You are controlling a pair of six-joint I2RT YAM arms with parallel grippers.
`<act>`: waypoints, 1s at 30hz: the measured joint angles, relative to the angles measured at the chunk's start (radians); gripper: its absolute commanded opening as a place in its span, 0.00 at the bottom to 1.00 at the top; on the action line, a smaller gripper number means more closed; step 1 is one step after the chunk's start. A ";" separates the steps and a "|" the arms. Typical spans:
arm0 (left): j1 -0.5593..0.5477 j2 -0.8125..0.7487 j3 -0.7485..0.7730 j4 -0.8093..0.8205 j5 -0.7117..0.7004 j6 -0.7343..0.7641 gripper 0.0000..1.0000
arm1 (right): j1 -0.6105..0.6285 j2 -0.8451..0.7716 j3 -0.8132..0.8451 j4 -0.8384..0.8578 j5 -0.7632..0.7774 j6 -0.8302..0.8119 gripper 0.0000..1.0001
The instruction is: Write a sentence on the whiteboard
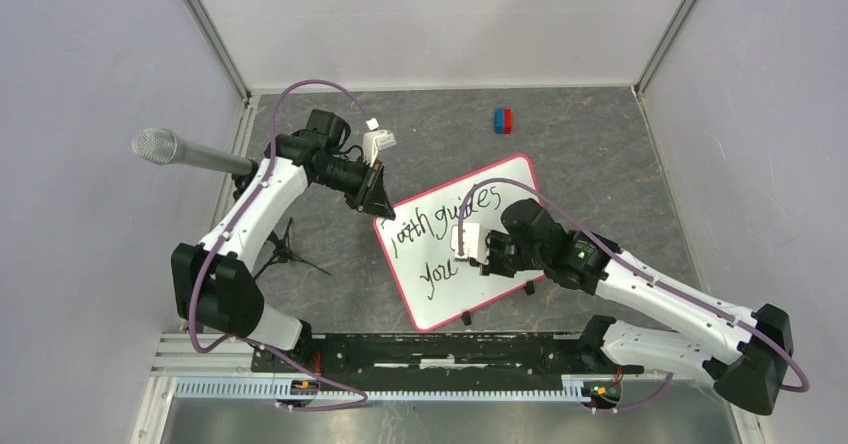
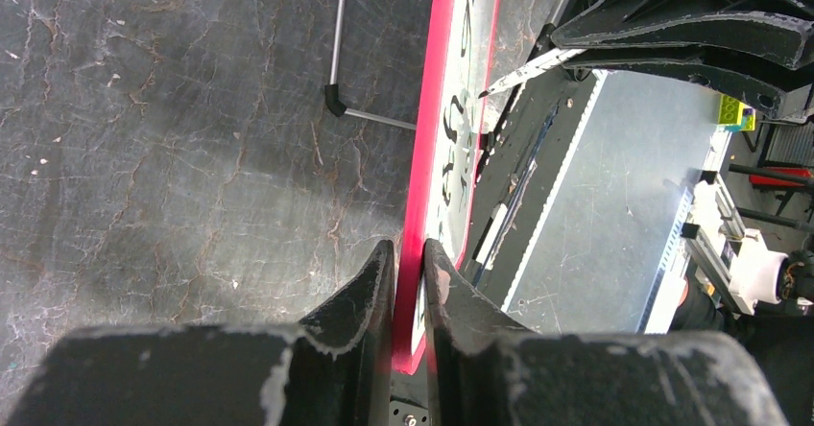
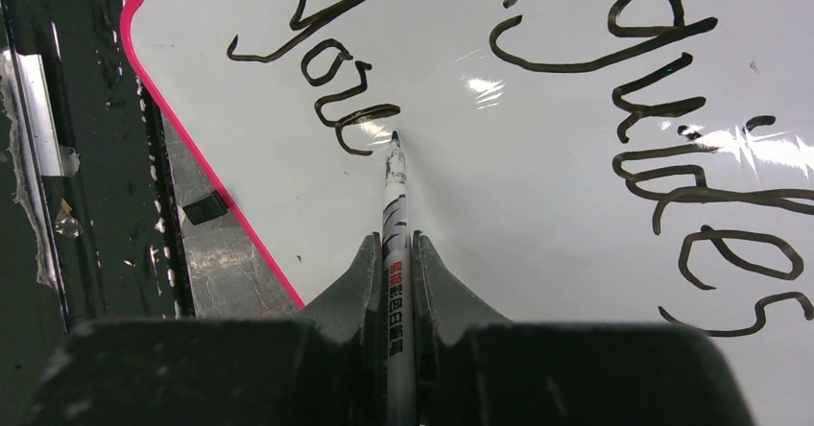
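The board [image 1: 445, 304] is held up over the middle of the table [image 1: 600, 154], turned at an angle. My left hand [image 1: 378, 196] is at its far-left corner. In the left wrist view my fingers [image 2: 370, 282] stand on both sides of the pink rim and press on it, so this hand pinches the board edge. My right hand [image 1: 472, 244] is over the middle of the board and pinches a marker [image 3: 394, 196] between its two fingers. The black tip of the marker touches the white surface just at the end of the last stroke. The sentence [image 1: 440, 226] is written in black in two lines: the first reads about "Faith guides", the second shows "you" and one more short stroke. Two small black clips [image 1: 466, 317] sit on the near edge of the board. Far on the table is a small red and blue block [image 1: 503, 120], and a microphone [image 1: 190, 151] reaches in from the left.
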 measured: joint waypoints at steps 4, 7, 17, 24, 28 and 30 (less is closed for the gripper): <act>0.000 0.000 0.000 0.000 0.000 0.000 0.03 | 0.000 0.010 0.000 0.016 0.007 0.000 0.00; 0.000 0.000 0.000 0.000 0.000 0.000 0.02 | 0.000 0.010 0.000 0.023 0.021 0.000 0.00; 0.000 0.000 0.000 0.000 -0.002 0.000 0.02 | -0.013 -0.028 -0.044 0.033 0.039 0.000 0.00; 0.000 0.000 0.000 0.000 -0.003 0.000 0.02 | -0.013 -0.063 -0.100 0.018 0.013 0.000 0.00; 0.000 0.000 0.000 0.000 -0.003 0.000 0.02 | -0.013 -0.053 -0.108 0.002 -0.021 0.000 0.00; 0.000 0.000 0.000 0.000 -0.003 0.000 0.03 | -0.013 -0.047 -0.108 0.001 -0.029 0.000 0.00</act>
